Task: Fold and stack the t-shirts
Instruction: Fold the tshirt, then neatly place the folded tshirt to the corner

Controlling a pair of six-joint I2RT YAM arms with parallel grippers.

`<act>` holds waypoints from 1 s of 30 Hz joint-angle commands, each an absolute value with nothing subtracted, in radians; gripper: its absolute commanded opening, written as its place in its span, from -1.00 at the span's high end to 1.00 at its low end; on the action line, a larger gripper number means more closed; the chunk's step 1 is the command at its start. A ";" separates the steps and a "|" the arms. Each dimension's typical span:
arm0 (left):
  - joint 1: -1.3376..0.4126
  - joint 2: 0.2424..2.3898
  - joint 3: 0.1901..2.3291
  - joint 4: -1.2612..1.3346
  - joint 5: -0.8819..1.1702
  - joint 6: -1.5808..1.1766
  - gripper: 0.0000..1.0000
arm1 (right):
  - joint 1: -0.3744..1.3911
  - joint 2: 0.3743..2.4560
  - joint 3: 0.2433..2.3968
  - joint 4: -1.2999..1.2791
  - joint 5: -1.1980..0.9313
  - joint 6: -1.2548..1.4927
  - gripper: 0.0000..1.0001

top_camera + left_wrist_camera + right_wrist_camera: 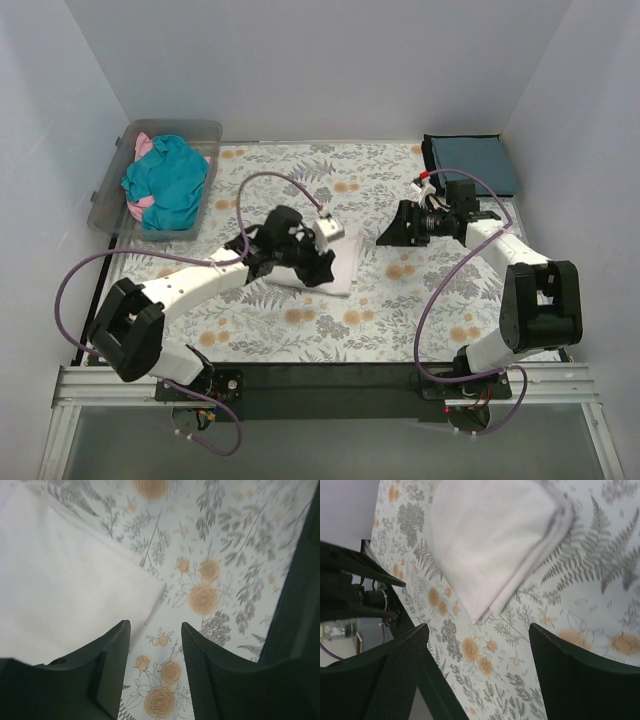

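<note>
On the floral-patterned table cover (400, 300), top view: the folded white t-shirt (342, 272) lies mid-table, slightly left of centre. The left gripper (310, 262) sits over it and hides most of it. The right gripper (392, 233) is off to the right of the tee, apart from it and pointing toward it. A dark slate-blue t-shirt (470, 165) lies folded flat in the back right corner. A clear plastic bin (200, 127) at back left holds a crumpled bright teal t-shirt (168, 180) with a pink t-shirt (143, 148) showing beside it.

Left wrist view: left gripper (155, 627) has its jaws apart, with nothing between them, only cover below. The white t-shirt (65, 590) fills the upper left. One finger (112, 665) overlaps the tee's edge in view; contact can't be confirmed.

Right wrist view: right gripper (479, 630) has its jaws wide apart and empty, above bare cover. The white t-shirt (495, 535) lies ahead of the fingertips, clear of them, with stacked fold layers visible along one edge.
</note>
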State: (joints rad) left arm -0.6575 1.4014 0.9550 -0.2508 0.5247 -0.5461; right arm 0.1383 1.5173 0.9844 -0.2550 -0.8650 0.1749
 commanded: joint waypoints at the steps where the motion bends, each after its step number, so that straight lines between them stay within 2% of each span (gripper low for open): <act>1: -0.793 1.422 0.882 -0.185 0.243 -0.252 0.11 | 0.110 1.457 0.902 -0.236 -0.783 0.259 -0.79; 7: -0.948 1.488 0.801 -0.011 0.120 -0.114 0.12 | 0.104 1.425 0.801 -0.167 -0.683 0.390 -0.81; 19: -1.012 1.647 0.793 0.129 0.123 -0.015 0.19 | 0.098 1.502 0.793 -0.137 -0.712 0.440 -0.79; 22: -1.012 1.690 0.810 0.136 0.129 -0.024 0.31 | 0.098 1.514 0.778 -0.124 -0.712 0.456 -0.79; 26: -1.005 1.724 0.863 0.117 0.182 -0.124 0.64 | 0.098 1.558 0.779 -0.107 -0.722 0.457 -0.80; 27: -1.003 1.729 0.882 0.124 0.196 -0.146 0.81 | 0.098 1.574 0.793 -0.106 -0.730 0.459 -0.79; 30: -1.003 1.744 0.916 0.126 0.201 -0.193 0.98 | 0.098 1.635 0.830 -0.091 -0.765 0.486 -0.77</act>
State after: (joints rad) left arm -1.0046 1.7462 0.8608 0.1097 0.1650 -0.1268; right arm 0.1047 1.5871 0.7883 -0.1284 -0.7174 0.4538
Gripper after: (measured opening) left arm 0.040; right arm 0.892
